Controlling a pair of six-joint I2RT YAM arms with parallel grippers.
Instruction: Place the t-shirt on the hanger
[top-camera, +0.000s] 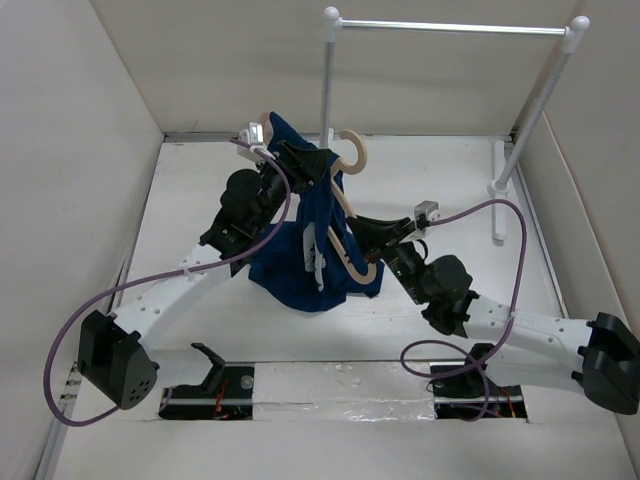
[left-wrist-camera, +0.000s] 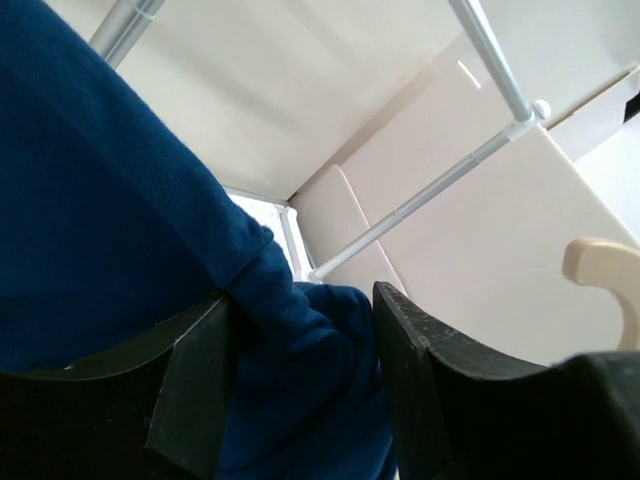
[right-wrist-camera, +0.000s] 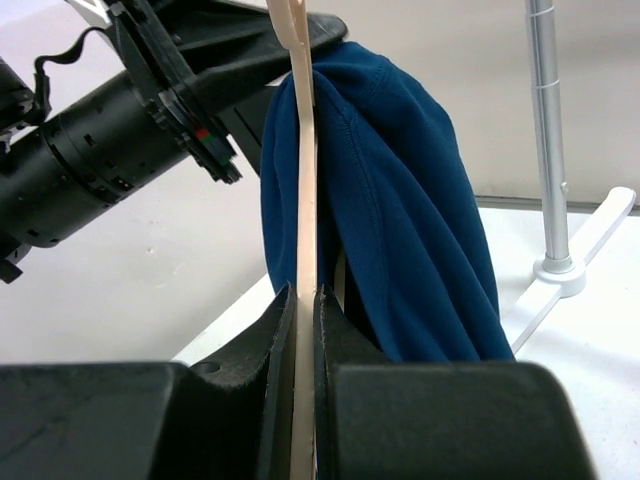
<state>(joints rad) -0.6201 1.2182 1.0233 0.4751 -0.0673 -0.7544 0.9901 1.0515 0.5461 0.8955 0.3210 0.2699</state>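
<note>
The hanger (top-camera: 341, 206) stands tilted in the air, hook (top-camera: 352, 150) at the top. My right gripper (top-camera: 368, 256) is shut on its lower end; in the right wrist view the thin beige frame (right-wrist-camera: 303, 200) is pinched between the jaws (right-wrist-camera: 303, 296). The dark blue t-shirt (top-camera: 300, 262) drapes over the hanger, and its lower part pools on the table. My left gripper (top-camera: 304, 160) is at the top of the shirt, jaws wide apart (left-wrist-camera: 300, 305). A bunch of blue cloth (left-wrist-camera: 300, 380) lies between its fingers. The shirt's print is partly visible.
A rack with white posts and a silver bar (top-camera: 450, 27) stands at the back right, its foot (top-camera: 498, 188) on the table. White walls close in the left, the right and the back. Purple cables loop from both arms.
</note>
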